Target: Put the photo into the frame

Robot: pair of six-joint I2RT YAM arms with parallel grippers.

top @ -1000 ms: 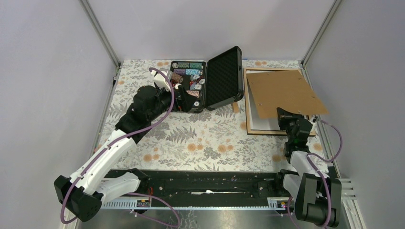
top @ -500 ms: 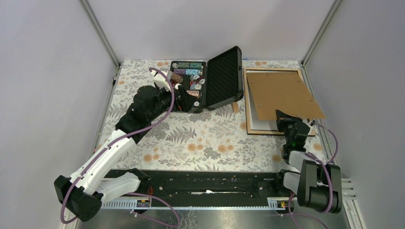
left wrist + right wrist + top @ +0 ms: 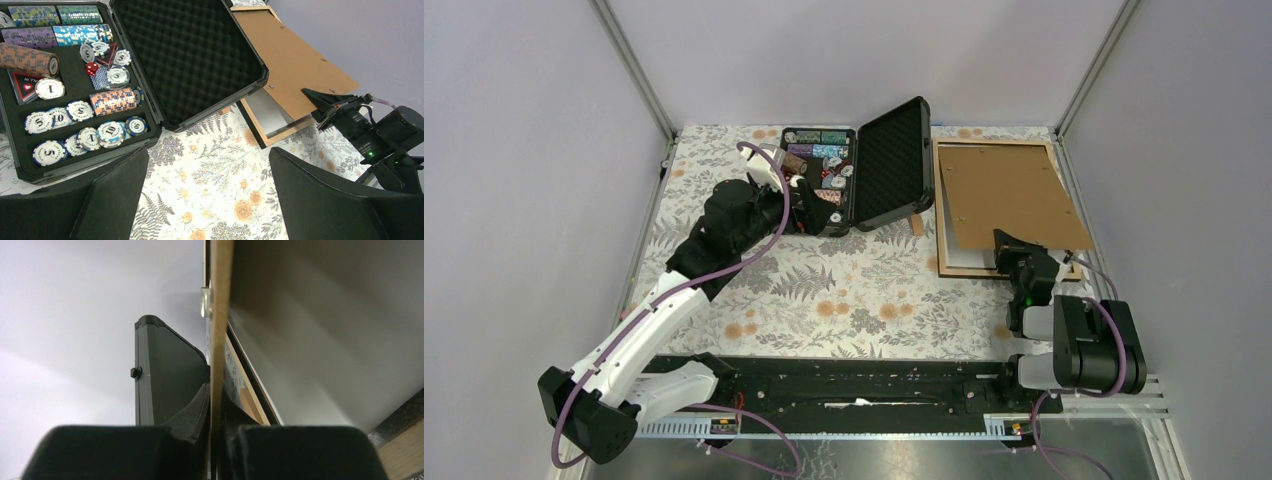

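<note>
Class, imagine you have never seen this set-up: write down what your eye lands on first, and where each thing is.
First, the open black case of colourful poker chips at the far middle of the floral table, with the left tool open wide just before it. Then, far right, the brown backing board, pinched at its near edge by the right tool and tilted above the light wood frame.

- The right gripper (image 3: 216,450) is clamped on a thin brown backing board (image 3: 220,315), seen edge-on and running straight up the middle.
- Its black fingers (image 3: 110,452) fill the bottom.
- Left of the board, a black case (image 3: 160,375) stands against the pale wall.
- On the right is a pale grey surface, with the light wood frame (image 3: 400,456) at the lower corner.
</note>
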